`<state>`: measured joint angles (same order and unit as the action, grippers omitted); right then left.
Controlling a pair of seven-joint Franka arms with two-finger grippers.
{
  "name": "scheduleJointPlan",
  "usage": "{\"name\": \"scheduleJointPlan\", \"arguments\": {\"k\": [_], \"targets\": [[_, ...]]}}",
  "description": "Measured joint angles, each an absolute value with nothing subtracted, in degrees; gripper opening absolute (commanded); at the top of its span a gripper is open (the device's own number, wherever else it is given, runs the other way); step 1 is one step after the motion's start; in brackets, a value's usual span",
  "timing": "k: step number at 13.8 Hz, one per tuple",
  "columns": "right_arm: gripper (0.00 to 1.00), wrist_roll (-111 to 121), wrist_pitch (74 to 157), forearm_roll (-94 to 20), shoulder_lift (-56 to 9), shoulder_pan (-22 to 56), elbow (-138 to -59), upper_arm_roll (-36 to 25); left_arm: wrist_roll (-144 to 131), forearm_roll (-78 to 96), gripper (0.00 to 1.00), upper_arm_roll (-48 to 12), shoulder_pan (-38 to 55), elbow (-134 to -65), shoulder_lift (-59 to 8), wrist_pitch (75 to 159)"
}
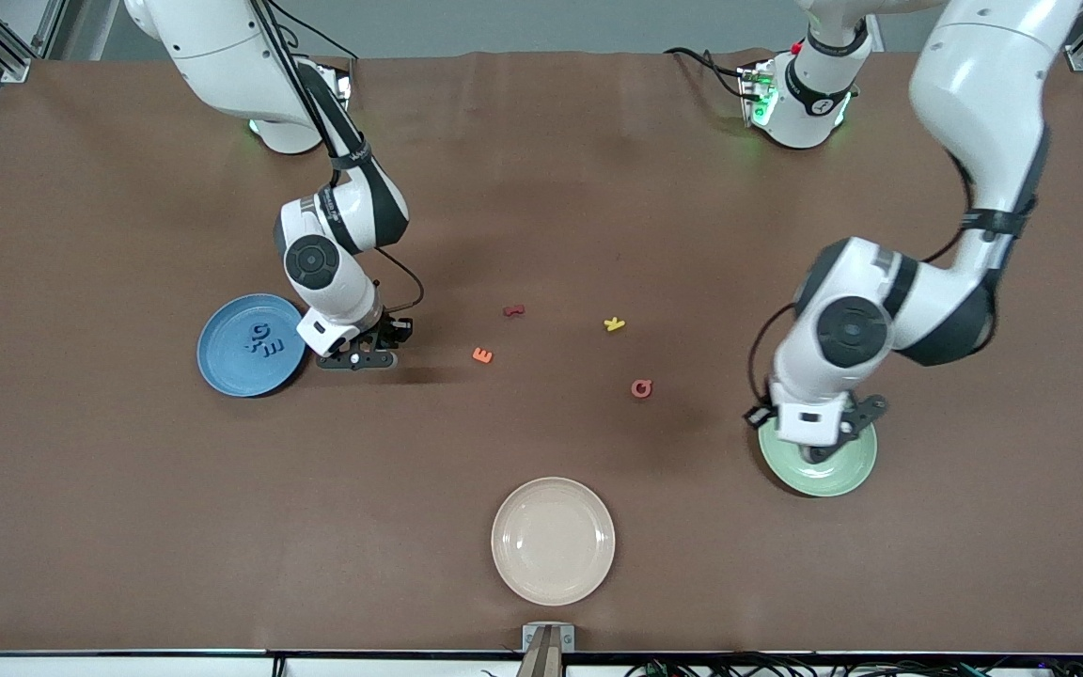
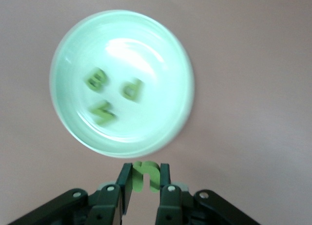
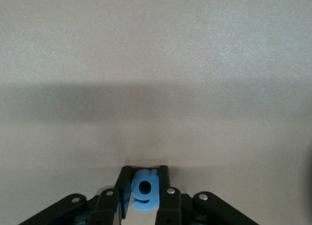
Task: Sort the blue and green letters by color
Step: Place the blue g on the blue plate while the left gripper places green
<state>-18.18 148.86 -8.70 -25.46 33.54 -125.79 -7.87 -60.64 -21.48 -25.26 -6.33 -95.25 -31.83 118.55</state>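
A blue plate [image 1: 222, 367] toward the right arm's end holds light blue letters [image 1: 265, 340]. Beside it, low over the cloth, my right gripper [image 1: 359, 361] [image 3: 145, 172] is shut on a light blue letter g [image 3: 145, 187]. A green plate [image 1: 856, 468] [image 2: 165, 54] toward the left arm's end holds three green letters [image 2: 131, 90]. My left gripper [image 1: 819, 453] [image 2: 145, 169] hangs at that plate's rim, shut on a green letter [image 2: 146, 175] that stands upright between its jaws.
A cream plate [image 1: 553, 540] lies near the table's front edge in the middle. Loose on the brown cloth between the arms are a dark red letter [image 1: 513, 310], an orange letter [image 1: 482, 354], a yellow letter [image 1: 614, 324] and a pink letter [image 1: 641, 387].
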Motion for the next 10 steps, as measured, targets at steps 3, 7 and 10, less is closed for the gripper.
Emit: {"name": "scheduleJointPlan", "arguments": {"k": [3, 7, 10], "targets": [[0.08, -18.1, 145.0, -8.8, -24.4, 33.2, -125.1, -8.3, -50.8, -21.5, 0.04, -25.3, -13.7, -98.9, -32.0, 119.0], [0.08, -9.7, 137.2, -8.8, -18.7, 27.2, -124.4, -9.1, -45.7, -21.5, 0.89, -25.3, -17.2, -100.3, -34.2, 120.8], [0.08, 1.8, 135.5, -8.8, -16.7, 19.8, -124.6, -9.5, -44.0, -21.5, 1.0, -25.3, -17.4, -99.8, -34.9, 121.9]]}}
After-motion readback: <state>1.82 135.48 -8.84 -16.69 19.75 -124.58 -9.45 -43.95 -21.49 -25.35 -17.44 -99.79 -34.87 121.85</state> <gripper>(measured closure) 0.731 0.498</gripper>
